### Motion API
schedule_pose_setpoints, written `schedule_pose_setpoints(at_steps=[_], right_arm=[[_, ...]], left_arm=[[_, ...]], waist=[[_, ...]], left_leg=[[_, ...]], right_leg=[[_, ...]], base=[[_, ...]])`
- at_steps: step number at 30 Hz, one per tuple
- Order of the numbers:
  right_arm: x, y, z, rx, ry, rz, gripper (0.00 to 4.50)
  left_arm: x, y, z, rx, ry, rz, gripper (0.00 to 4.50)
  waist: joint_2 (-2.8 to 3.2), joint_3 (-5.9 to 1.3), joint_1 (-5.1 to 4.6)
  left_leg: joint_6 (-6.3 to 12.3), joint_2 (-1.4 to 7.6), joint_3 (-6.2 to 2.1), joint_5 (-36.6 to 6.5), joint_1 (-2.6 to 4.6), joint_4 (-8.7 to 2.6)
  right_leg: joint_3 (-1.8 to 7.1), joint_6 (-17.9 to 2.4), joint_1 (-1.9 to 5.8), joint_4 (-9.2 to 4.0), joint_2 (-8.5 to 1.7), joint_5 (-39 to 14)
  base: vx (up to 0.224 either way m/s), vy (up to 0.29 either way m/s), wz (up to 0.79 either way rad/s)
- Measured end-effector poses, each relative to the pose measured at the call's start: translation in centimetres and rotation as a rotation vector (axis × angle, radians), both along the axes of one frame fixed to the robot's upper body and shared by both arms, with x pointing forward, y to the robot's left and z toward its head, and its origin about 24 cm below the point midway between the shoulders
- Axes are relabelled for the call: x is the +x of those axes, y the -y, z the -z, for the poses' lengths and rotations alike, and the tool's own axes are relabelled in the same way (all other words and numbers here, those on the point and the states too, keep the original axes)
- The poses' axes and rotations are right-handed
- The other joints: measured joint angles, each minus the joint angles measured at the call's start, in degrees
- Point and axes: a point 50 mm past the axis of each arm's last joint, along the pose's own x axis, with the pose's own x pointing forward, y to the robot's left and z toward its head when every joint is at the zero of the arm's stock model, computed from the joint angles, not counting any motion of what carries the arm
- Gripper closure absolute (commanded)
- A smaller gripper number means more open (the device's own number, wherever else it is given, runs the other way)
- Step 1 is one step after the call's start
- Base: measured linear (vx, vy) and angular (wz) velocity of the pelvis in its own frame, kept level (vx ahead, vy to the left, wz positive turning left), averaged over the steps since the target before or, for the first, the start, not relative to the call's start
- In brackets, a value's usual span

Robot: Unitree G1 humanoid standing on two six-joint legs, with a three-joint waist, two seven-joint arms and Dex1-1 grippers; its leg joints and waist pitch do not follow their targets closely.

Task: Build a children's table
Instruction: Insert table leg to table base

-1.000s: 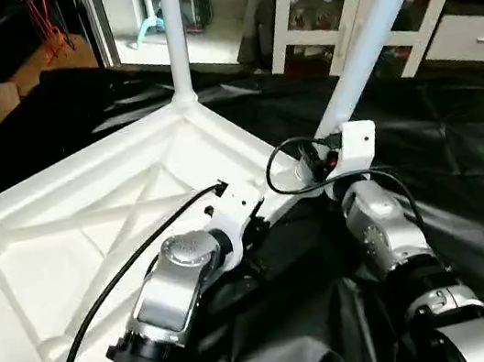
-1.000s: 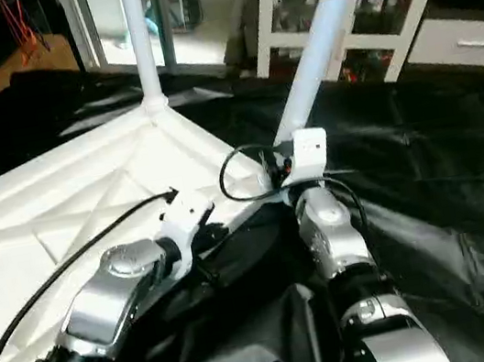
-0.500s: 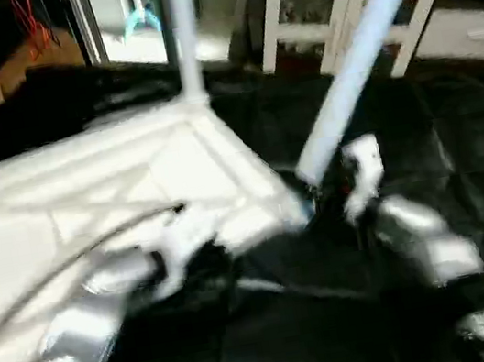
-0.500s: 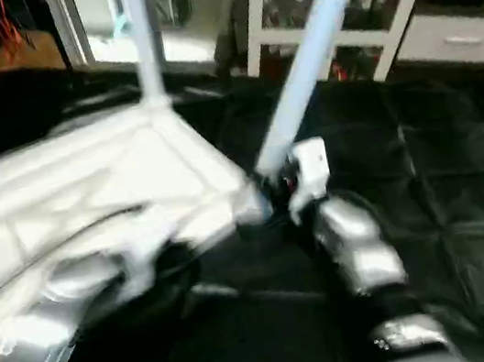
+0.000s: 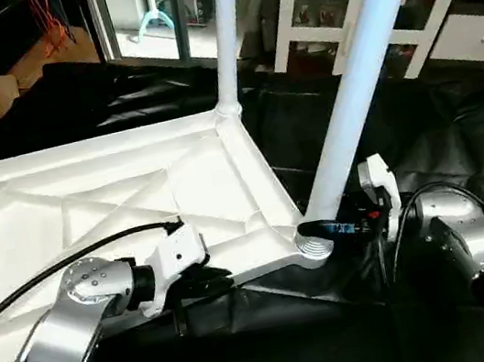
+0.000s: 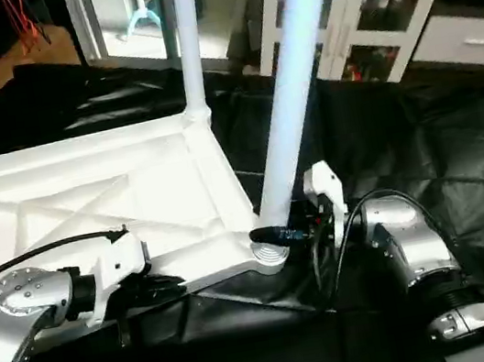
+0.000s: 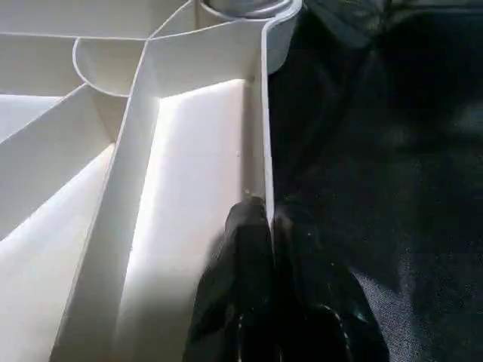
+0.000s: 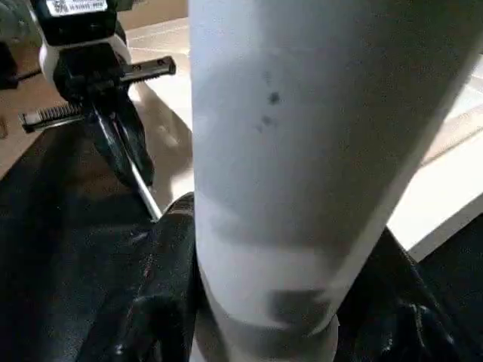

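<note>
From the head, the white plastic ribbed tabletop (image 5: 115,202) lies upside down on black sheeting (image 5: 457,136). The left wrist view has the left tool (image 7: 266,226) pinching its rim. The right tool (image 8: 264,302) hugs the long white tube leg (image 8: 302,151) (standing in the corner socket).

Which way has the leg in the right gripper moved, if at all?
Yes. Against the white cabinet behind, the leg in the right gripper has swung nearer upright, its foot now at the corner socket of the tabletop.
</note>
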Motion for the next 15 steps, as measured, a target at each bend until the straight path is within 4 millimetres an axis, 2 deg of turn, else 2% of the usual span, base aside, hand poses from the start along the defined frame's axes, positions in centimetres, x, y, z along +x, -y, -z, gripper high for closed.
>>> schedule_pose_setpoints(at_steps=[11,15], right_arm=[[-0.6,-0.3,0.8,0.025,0.063,0.036,2.59],[-0.9,-0.5,1.1,0.034,0.085,0.062,2.59]], left_arm=[[0.0,-0.1,0.2,0.004,-0.002,-0.006,4.50],[0.1,-0.2,0.4,0.006,0.000,-0.015,4.50]], waist=[[-0.17,-0.22,0.00],[-0.12,-0.18,-0.06]], left_leg=[[-0.31,0.06,-0.02,-0.1,0.28,-0.05],[-0.34,0.06,-0.02,-0.1,0.85,-0.19]], right_leg=[[-0.05,0.0,0.24,0.05,0.04,0.0],[-0.06,0.0,0.74,-0.02,0.04,0.0]], base=[[0.000,0.000,0.00],[0.000,0.000,0.00]])
